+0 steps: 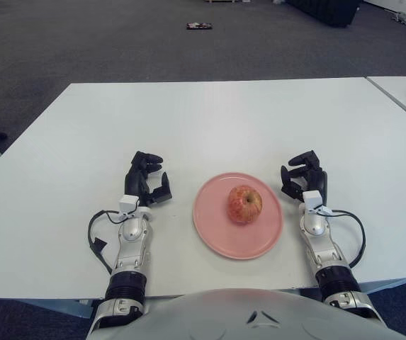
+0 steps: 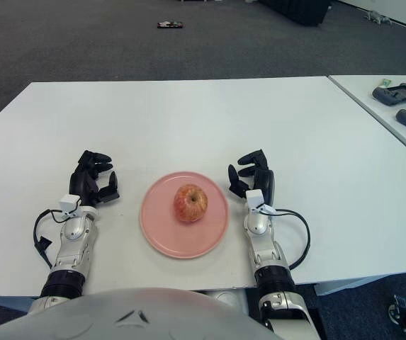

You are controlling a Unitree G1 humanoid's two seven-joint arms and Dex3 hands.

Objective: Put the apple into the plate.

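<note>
Apple (image 1: pixel 244 204), likely firm, smooth and roll-prone, best gripped around its middle, sits on pink plate (image 1: pixel 217 237) between left hand (image 1: pixel 148 180) and right hand (image 1: pixel 304 178), both loosely spread and empty.

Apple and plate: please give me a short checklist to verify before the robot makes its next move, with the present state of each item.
1. Apple lies inside the pink plate: ok.
2. Apple sits upright, stem end up, away from the plate's rim: ok.
3. Right hand is apart from the apple, beside the plate's right edge, fingers relaxed and holding nothing: ok.
4. Left hand shows left of the plate, holding nothing: ok.
5. Plate lies fully on the white table, back from the near edge: ok.
6. Apple has fully settled and will not roll: cannot tell.
</note>
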